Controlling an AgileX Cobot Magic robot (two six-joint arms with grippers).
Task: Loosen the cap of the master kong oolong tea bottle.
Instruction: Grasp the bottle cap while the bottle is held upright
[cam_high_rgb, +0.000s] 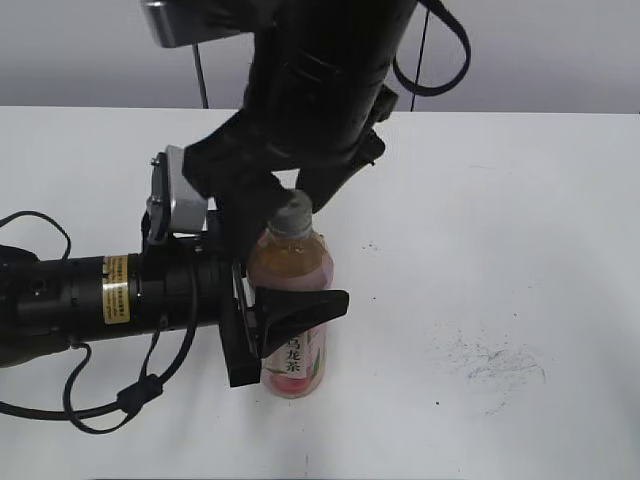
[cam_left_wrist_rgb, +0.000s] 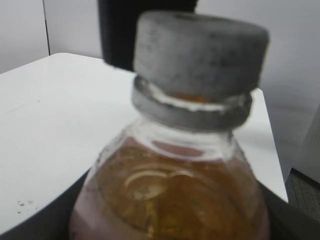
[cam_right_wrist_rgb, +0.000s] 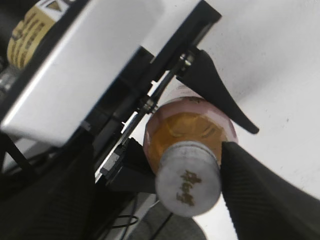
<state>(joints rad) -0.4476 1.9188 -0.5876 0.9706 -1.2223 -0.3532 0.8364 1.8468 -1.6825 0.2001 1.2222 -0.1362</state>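
With the bottle (cam_high_rgb: 291, 300) upright on the worktop (cam_high_rgb: 500, 250), pinched at its body by the left fingers (cam_high_rgb: 300, 312), the right fingers (cam_high_rgb: 290, 200) sit spread beside the cap (cam_high_rgb: 292, 213) and should probably squeeze it squarely before twisting.

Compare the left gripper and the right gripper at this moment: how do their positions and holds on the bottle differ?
The left gripper comes in level from the side and clamps the master kong oolong tea bottle around its body; the right gripper comes down from above, at the cap.
The left gripper's fingers visibly press the bottle; the right gripper's finger sits against the cap, but its grasp isn't clear.
Both are black and meet on the same upright bottle.
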